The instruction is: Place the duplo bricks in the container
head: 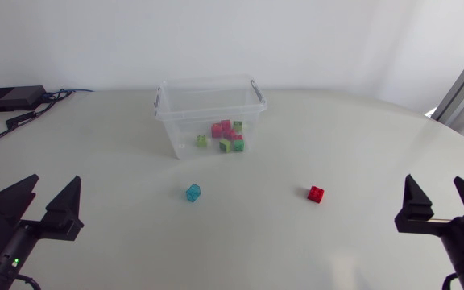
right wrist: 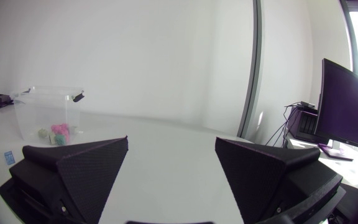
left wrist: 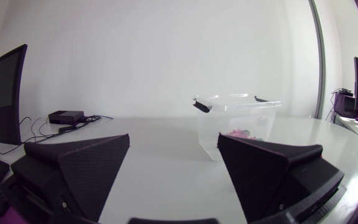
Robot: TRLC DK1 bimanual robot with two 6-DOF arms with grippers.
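A clear plastic container [head: 171, 109] stands at the table's far middle with several pink and green duplo bricks [head: 225, 135] inside. On the table in front of it lie a light blue brick [head: 193, 192] and a red brick [head: 316, 193]. My left gripper [head: 45, 201] rests open at the near left, far from both. At the near right my right gripper [head: 439, 198] is open too, with nothing between its fingers. The left wrist view has the container [left wrist: 211, 134] ahead of the left gripper [left wrist: 174, 163]. Beside the right gripper [right wrist: 171, 163], the container [right wrist: 36, 102] and blue brick [right wrist: 8, 157] show.
A small black box [head: 10, 98] with cables sits at the far left corner of the table; it also shows as a black box [left wrist: 66, 117] in the left wrist view. The table's curved edge runs close behind the container and along the right.
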